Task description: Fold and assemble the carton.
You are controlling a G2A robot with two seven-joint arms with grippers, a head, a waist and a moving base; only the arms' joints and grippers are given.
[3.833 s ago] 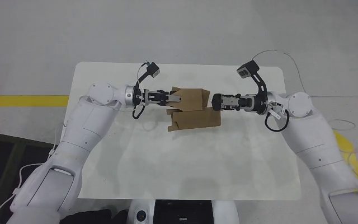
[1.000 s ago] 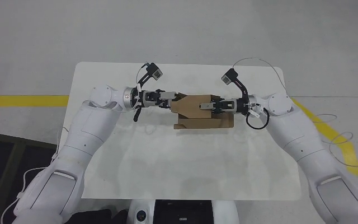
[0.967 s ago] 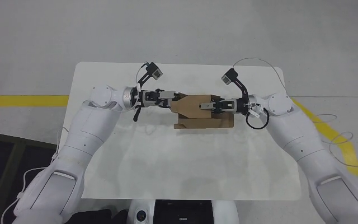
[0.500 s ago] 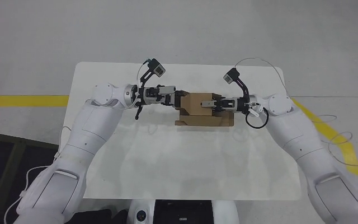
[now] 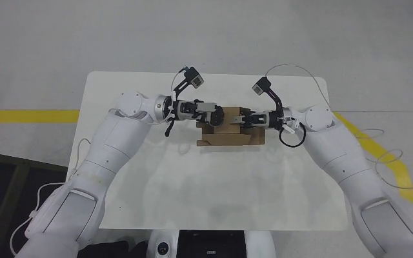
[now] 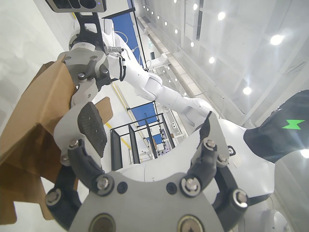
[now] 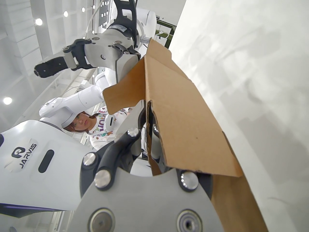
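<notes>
Now left gripper (image 6: pixel 147 121) holding fingers spread wide apart, gripping nothing, one ribbed pad (image 6: pixel 91 126) sitting just beside carton (image 6: pixel 36 112) at carton's left end. Right gripper (image 7: pixel 148 124) clamping wall at carton's right end, cardboard passing between its fingers. Both grippers facing each other over carton's top, close together. Carton resting partly folded, brown, loose flap (image 7: pixel 120 92) sticking up at its left end. White table (image 5: pixel 129 97) lying under carton, wider stretch showing on carton's robot side than beyond it.
</notes>
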